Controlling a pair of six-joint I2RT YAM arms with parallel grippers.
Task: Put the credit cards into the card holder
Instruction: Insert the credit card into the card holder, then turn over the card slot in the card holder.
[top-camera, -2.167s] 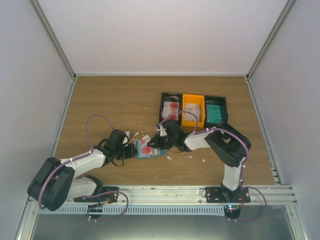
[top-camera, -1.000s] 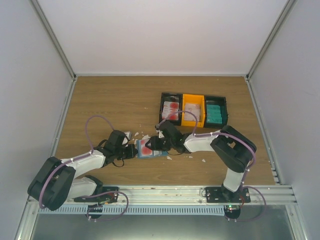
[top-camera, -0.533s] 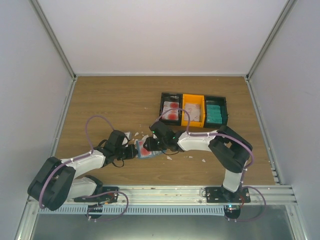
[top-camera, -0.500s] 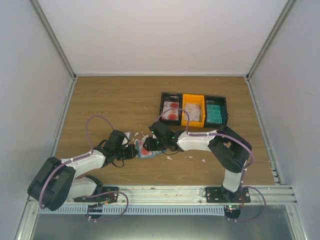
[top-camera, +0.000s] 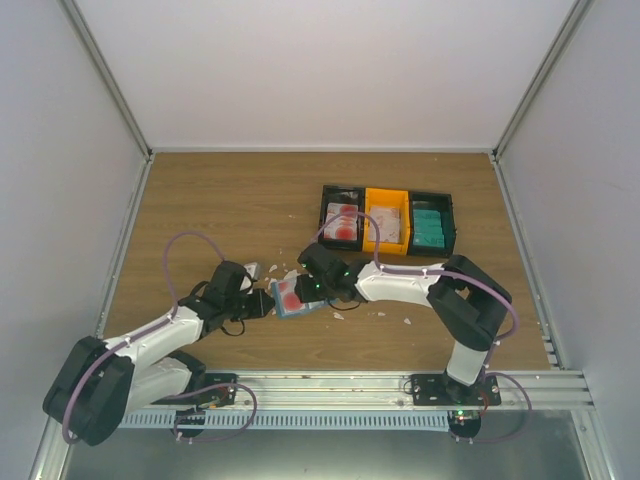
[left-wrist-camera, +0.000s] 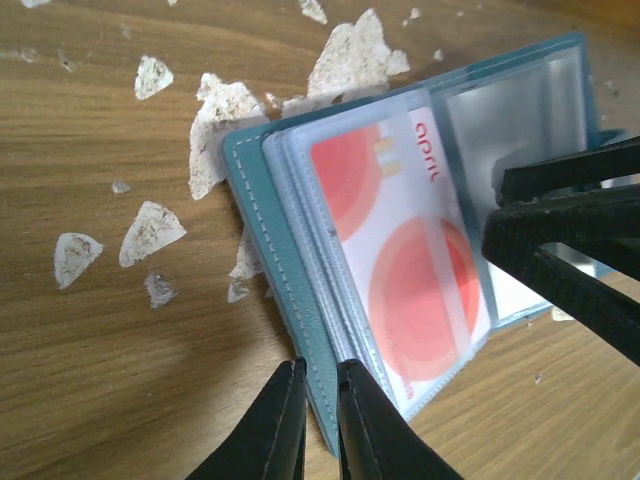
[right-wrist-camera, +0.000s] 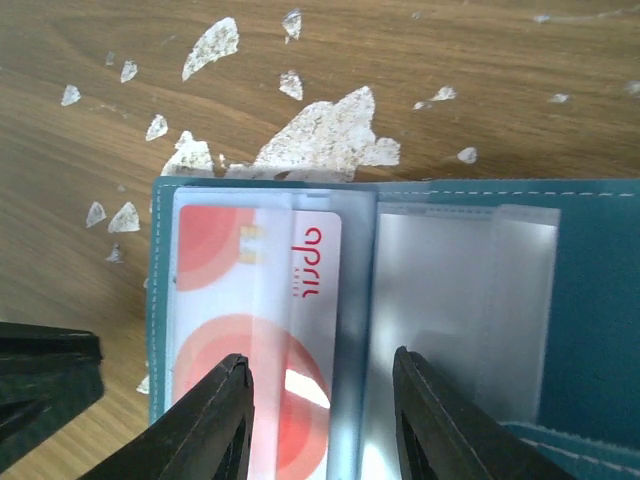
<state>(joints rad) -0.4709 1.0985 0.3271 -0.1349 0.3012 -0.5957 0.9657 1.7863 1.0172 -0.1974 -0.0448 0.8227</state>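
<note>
The card holder (top-camera: 297, 298) lies open on the wood, a blue-teal wallet with clear sleeves. One white credit card with red blotches (right-wrist-camera: 230, 290) sits inside its left sleeve; the sleeve beside it (right-wrist-camera: 440, 300) holds nothing. My left gripper (left-wrist-camera: 318, 365) is slightly open at the edge of the holder's cover (left-wrist-camera: 290, 300). My right gripper (right-wrist-camera: 320, 362) is open just over the pages, one finger above the card and the other above the bare sleeve. More credit cards sit in stacks in the tray: red-blotched (top-camera: 342, 222), pale (top-camera: 386, 226) and teal (top-camera: 430, 226).
The black-and-orange tray (top-camera: 388, 192) stands behind the right arm at the back. White paper scraps (right-wrist-camera: 320, 145) are scattered round the holder's far and left sides (left-wrist-camera: 145, 230). The two grippers face each other closely across the holder (top-camera: 285, 298).
My right gripper has slid left across the holder, from its right part to over the card and spine. The left arm has shifted a little while its jaws stay at the cover's edge.
</note>
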